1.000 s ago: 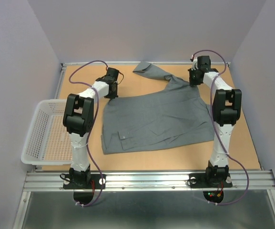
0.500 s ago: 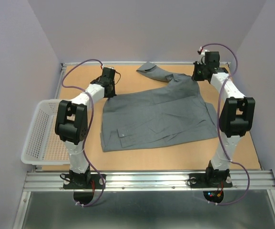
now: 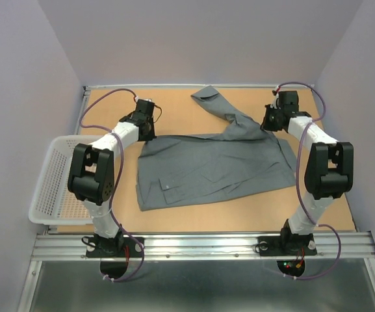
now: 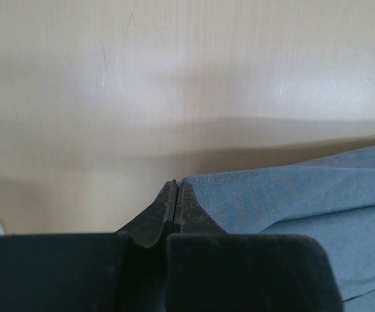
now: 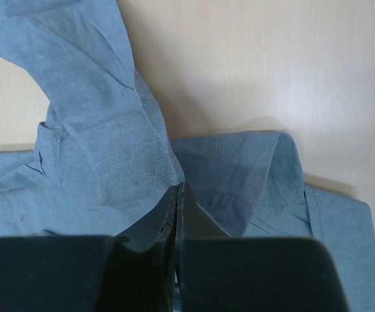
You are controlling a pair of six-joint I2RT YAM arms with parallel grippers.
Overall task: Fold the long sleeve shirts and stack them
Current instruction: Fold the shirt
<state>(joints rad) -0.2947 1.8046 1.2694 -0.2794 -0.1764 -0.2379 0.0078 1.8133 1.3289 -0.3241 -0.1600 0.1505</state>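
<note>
A tan wooden table (image 3: 239,221) sits between pale lilac walls. The grey shirt (image 3: 213,166) lies spread out just right of the white basket (image 3: 54,175), with one sleeve trailing off on the far side. My left gripper (image 3: 147,133) reaches forward, elbow raised, jaws pinched tight on the shirt's far corner nearest the basket. My right gripper (image 3: 268,123) bends inward, clamped on the far corner farthest from the basket.

I see bare counter (image 3: 252,211) along the near edge and in the near right corner, room to pass. The grey shirt (image 3: 213,166) covers the middle, its sleeve (image 3: 214,104) reaching toward the far edge. The white basket (image 3: 54,179) blocks the left edge.
</note>
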